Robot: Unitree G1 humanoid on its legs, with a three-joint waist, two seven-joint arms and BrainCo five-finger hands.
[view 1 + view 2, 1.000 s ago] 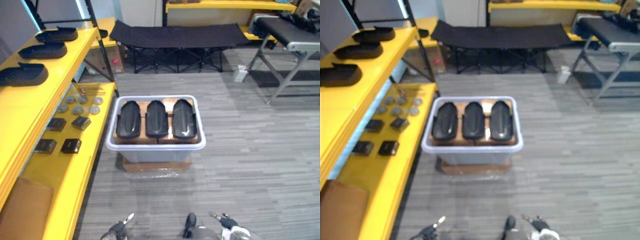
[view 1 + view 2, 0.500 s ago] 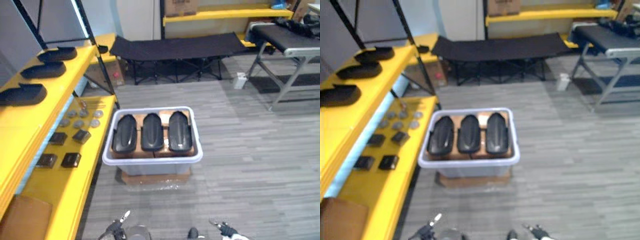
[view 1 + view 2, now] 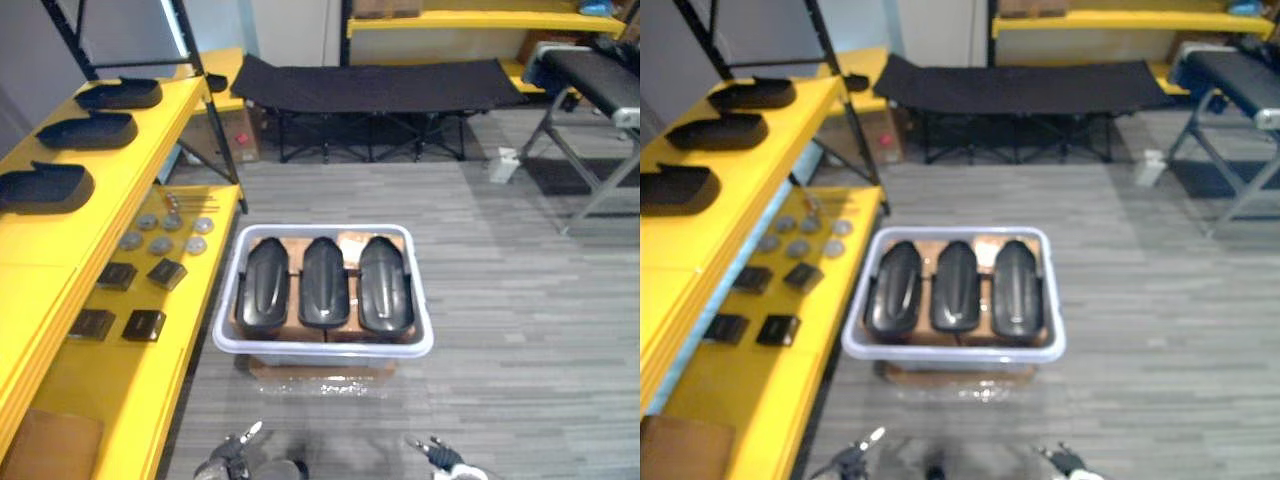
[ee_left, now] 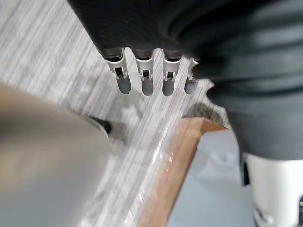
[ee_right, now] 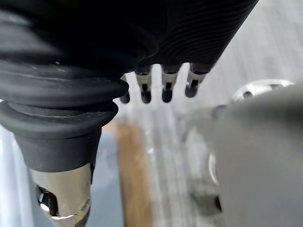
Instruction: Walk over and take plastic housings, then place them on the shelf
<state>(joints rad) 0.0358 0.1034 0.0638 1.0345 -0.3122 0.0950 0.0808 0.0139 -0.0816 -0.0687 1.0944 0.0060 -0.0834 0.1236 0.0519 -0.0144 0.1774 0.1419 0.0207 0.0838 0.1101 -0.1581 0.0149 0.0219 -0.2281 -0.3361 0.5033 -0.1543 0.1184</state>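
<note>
Left hand (image 3: 236, 452) and right hand (image 3: 437, 457) are cut by the bottom edge in the left eye view, with much of each still showing. The three plastic housings (image 3: 324, 283) lie in the bin (image 3: 325, 347) with their undersides hidden. The cardboard base (image 3: 322, 367) is mostly hidden under the bin. In the left wrist view its edge and the bin corner are blurred. On the top shelf (image 3: 150, 130) the nearest shelf housing (image 3: 678, 188) is clipped by the left edge. The brown board (image 3: 48, 446) on the lower shelf (image 3: 120, 370) is cut at the bottom corner. Round parts (image 3: 160, 244) and dark square blocks (image 3: 143, 323) are too small to identify. The grey table (image 3: 600, 80) is cut by the right edge.
</note>
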